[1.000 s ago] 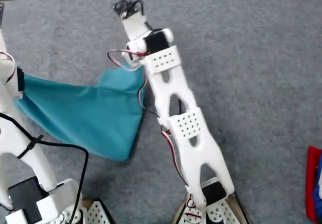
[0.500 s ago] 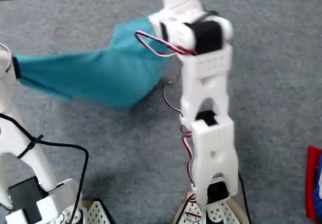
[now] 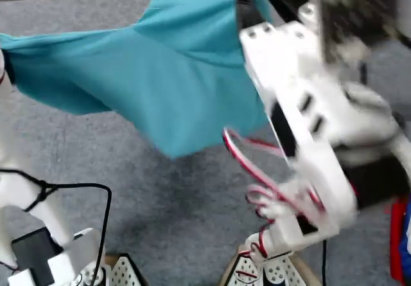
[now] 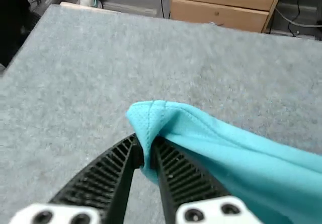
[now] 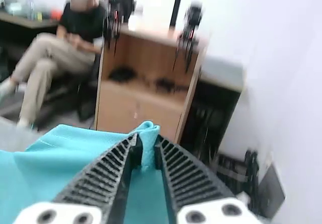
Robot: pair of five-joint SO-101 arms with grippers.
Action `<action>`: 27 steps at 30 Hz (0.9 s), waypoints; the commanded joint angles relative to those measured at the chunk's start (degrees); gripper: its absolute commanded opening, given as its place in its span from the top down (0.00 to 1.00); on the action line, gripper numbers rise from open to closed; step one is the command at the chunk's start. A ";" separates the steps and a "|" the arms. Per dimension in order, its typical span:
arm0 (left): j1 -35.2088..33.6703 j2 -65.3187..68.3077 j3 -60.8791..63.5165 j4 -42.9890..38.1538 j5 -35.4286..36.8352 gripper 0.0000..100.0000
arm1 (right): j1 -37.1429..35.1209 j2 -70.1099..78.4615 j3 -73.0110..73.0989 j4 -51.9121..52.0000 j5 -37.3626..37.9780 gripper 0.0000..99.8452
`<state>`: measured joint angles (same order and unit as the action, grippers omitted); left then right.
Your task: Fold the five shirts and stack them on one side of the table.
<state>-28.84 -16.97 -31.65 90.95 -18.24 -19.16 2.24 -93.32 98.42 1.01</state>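
**Item:** teal shirt [image 3: 173, 87], one of five.
**Position:** held off the desk [image 3: 160, 196] and stretched between the two arms. In the high view it spans from the left edge of the frame to the top centre, with the lower hem hanging free above the grey surface.

**Left fingers** [image 4: 118, 171]: closed on a bunched corner of the shirt, with the cloth pinched between the ribbed pads.
**Right fingers** [image 5: 110, 171]: likewise closed on a fold of the same shirt, carried high with the camera facing the room behind the desk.
**Right arm** [image 3: 308, 125]: reared up over the right half of the desk.
**Left arm** [image 3: 19, 189]: at the left edge of the desk.

**Other stock:** red and blue cloth [image 3: 399, 234] at the far right edge of the desk. It is taken to be further shirts, but whether they are folded cannot be told.

**Progress:** judged early for this shirt. It is gripped at two points and spread in the air, but it is not yet laid flat and no fold is seen in it. Laying out, folding and placing on a stack are judged to be left for this shirt. No finished stack of five is seen.
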 commanded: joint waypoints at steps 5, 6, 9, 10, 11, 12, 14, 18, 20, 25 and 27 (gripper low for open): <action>0.62 -1.63 -8.18 7.03 -1.67 0.98 | 4.70 -5.85 1.98 0.70 0.00 1.00; 0.70 -1.27 -8.18 7.03 -1.67 0.98 | 5.76 -5.32 4.26 0.35 0.00 1.00; 1.76 0.04 -6.59 6.15 -1.49 0.98 | 8.13 -2.33 12.09 -3.34 0.00 1.00; 3.25 1.10 -4.92 4.57 -1.41 0.98 | 8.48 -0.84 15.08 -5.63 0.00 1.00; 4.57 2.15 -3.16 2.55 -1.23 0.98 | 8.75 0.92 17.63 -8.35 0.00 1.00; 5.36 3.38 -1.41 0.18 -0.26 0.98 | 8.75 2.59 20.26 -11.34 0.00 1.00; 5.71 6.46 2.64 -6.95 2.55 0.98 | 8.75 6.20 24.57 -18.46 0.00 1.00; 5.80 13.05 8.26 -22.15 8.70 0.98 | 8.66 13.41 28.00 -30.42 0.00 1.00; 5.89 14.64 8.00 -23.65 9.67 0.98 | 8.57 15.96 28.00 -30.68 0.00 1.00; 5.89 15.16 7.91 -18.20 8.35 0.98 | 8.75 17.54 27.91 -19.34 0.26 1.00; 6.15 15.16 8.35 -14.68 6.59 0.98 | 8.66 17.80 28.44 -14.42 3.52 1.00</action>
<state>-23.03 -1.41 -23.03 72.84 -9.89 -11.69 20.00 -65.01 78.20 1.45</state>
